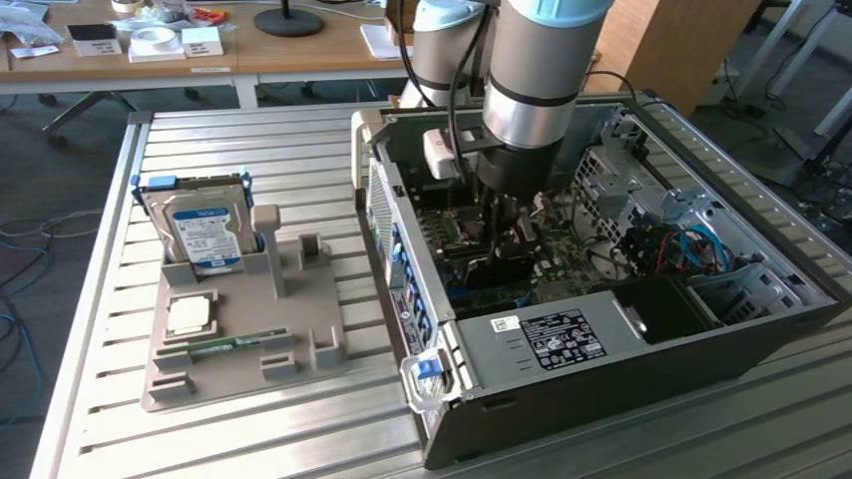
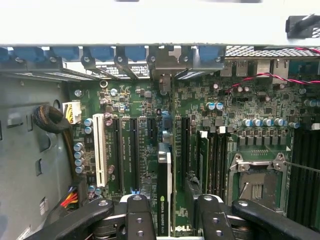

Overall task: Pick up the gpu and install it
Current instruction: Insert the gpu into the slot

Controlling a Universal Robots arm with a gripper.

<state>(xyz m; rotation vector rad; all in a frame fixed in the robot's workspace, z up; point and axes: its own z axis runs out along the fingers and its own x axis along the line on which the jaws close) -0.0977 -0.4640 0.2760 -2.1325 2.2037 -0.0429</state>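
Wrist view: my gripper (image 2: 169,220) is part open around the gpu (image 2: 164,192), standing edge-on over the motherboard (image 2: 210,125).
Exterior view: I see my arm (image 1: 533,90) inside the computer case (image 1: 745,319).

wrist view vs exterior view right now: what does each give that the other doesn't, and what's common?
Wrist view alone: the gpu edge-on between the gripper fingers, standing over the motherboard slots, with a white slot and the bare CPU socket to either side.

Exterior view alone: the grey parts holder on the exterior view's left, carrying the hard drive and memory stick.

Both: the open computer case with the arm reaching into it.
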